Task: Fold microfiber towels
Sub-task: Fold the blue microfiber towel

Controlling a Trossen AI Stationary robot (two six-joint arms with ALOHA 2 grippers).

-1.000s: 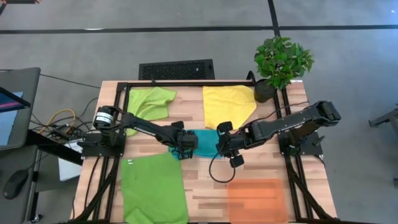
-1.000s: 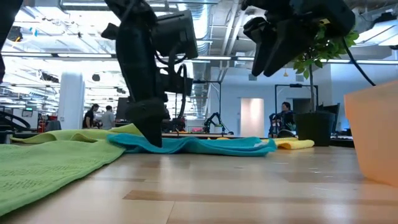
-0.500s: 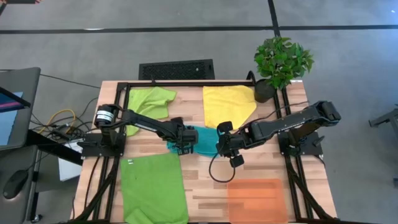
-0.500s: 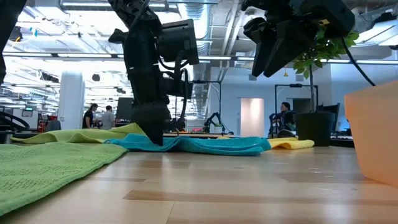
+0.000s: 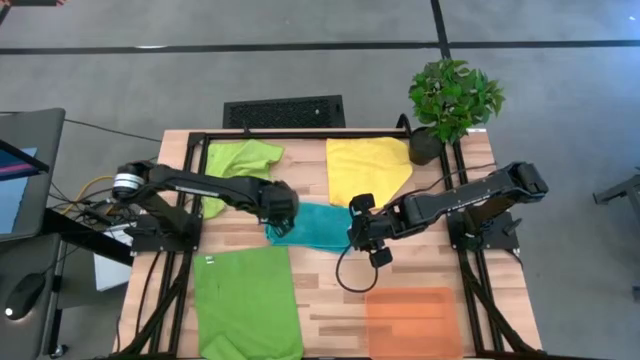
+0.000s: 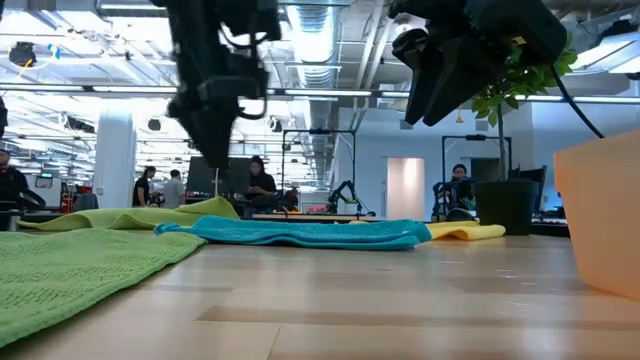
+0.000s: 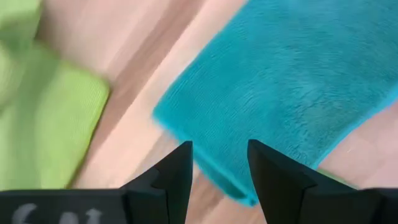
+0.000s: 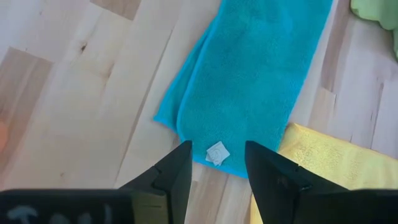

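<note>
The teal towel (image 5: 318, 225) lies folded into a long strip at the table's middle; it also shows in the low view (image 6: 310, 233) and carries a small white tag (image 8: 216, 153). My left gripper (image 5: 281, 205) is open and empty, raised over the strip's left end (image 7: 219, 146). My right gripper (image 5: 358, 229) is open and empty, raised over the strip's right end (image 8: 217, 146). One lime green towel (image 5: 240, 164) lies rumpled at the far left, another (image 5: 246, 300) lies flat at the near left. The yellow towel (image 5: 368, 170) lies at the far middle.
An orange bin stands at the near right. A potted plant (image 5: 452, 100) stands at the far right corner. A black frame rail (image 5: 300, 133) runs along the table's far edge. Bare wood shows between the teal towel and the orange bin.
My left gripper has risen off the teal towel's left end and gone toward the table's far left. The towel's left end, humped under the gripper before, now lies flat on the table. My right gripper has kept still.
</note>
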